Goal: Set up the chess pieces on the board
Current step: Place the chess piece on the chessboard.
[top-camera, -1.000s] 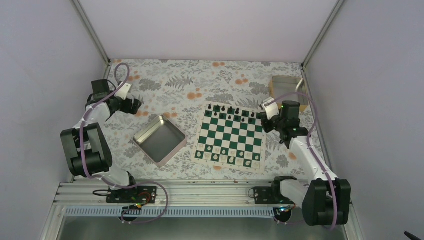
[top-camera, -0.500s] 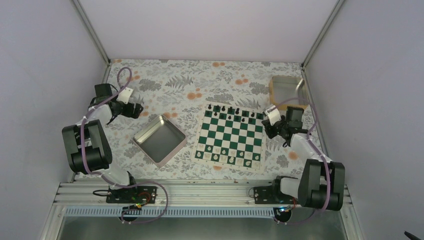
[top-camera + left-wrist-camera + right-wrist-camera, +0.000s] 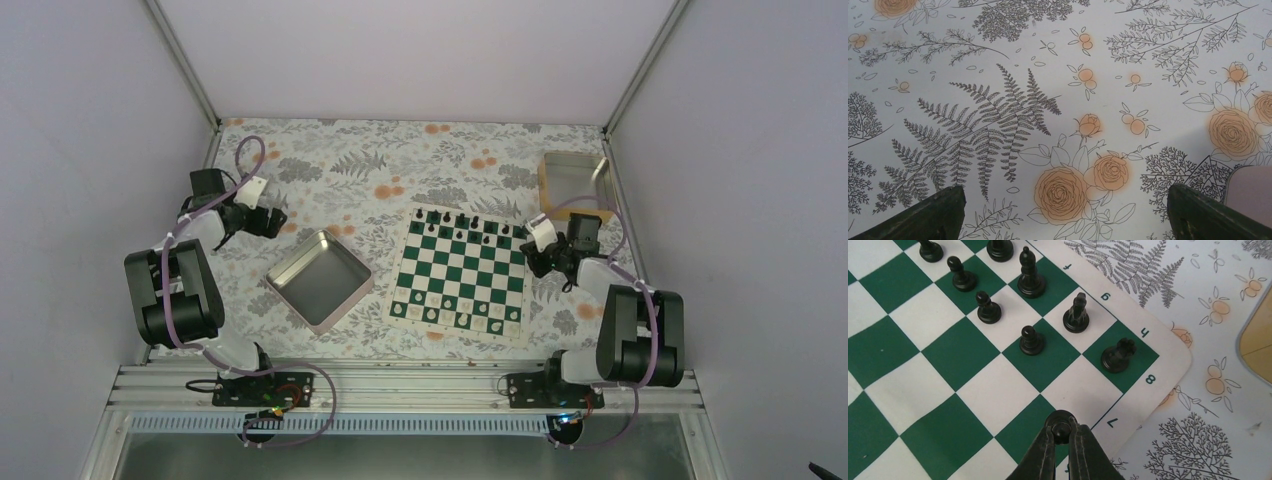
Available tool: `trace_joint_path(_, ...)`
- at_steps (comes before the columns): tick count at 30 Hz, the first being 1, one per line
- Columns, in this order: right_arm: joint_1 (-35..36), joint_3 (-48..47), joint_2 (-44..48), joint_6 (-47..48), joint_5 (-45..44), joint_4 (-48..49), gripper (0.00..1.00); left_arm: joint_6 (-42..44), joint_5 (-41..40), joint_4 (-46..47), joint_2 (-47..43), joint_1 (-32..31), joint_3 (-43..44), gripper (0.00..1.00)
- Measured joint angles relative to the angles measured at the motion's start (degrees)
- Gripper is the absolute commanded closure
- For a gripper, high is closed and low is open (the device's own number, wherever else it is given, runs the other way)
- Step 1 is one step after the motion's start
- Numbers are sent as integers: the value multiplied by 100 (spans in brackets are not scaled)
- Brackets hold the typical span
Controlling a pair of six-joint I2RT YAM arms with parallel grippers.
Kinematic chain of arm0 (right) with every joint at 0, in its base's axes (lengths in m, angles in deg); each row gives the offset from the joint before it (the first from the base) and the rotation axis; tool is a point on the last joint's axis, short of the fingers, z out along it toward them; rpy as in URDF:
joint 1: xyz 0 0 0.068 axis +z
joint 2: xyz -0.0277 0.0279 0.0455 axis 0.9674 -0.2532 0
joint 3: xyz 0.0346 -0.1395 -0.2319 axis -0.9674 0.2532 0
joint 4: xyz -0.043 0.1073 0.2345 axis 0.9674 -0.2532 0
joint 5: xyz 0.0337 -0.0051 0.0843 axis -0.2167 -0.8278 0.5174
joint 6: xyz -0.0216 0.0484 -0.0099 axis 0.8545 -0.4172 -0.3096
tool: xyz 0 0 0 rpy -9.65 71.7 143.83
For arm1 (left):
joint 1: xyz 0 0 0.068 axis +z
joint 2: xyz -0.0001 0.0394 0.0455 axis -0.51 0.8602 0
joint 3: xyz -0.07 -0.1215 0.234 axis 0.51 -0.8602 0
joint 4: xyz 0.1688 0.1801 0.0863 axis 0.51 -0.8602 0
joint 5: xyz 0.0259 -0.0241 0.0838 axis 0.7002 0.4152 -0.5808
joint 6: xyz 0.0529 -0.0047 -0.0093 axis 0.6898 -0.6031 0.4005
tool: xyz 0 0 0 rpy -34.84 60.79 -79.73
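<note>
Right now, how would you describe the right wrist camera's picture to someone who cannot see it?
The right hand pinches a small black pawn at the edge of the green-and-white board, near its corner. Beyond it stand more black pieces, with a rook on the corner square.

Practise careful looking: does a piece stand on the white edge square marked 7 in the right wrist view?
No: that white square is bare; the right gripper holds a pawn beside it.
</note>
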Motion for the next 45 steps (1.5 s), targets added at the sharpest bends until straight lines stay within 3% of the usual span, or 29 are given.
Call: trace_joint_path(45, -11, -684, -1132, 155, 96, -20, 95, 107, 92, 103, 103, -9, -111, 0)
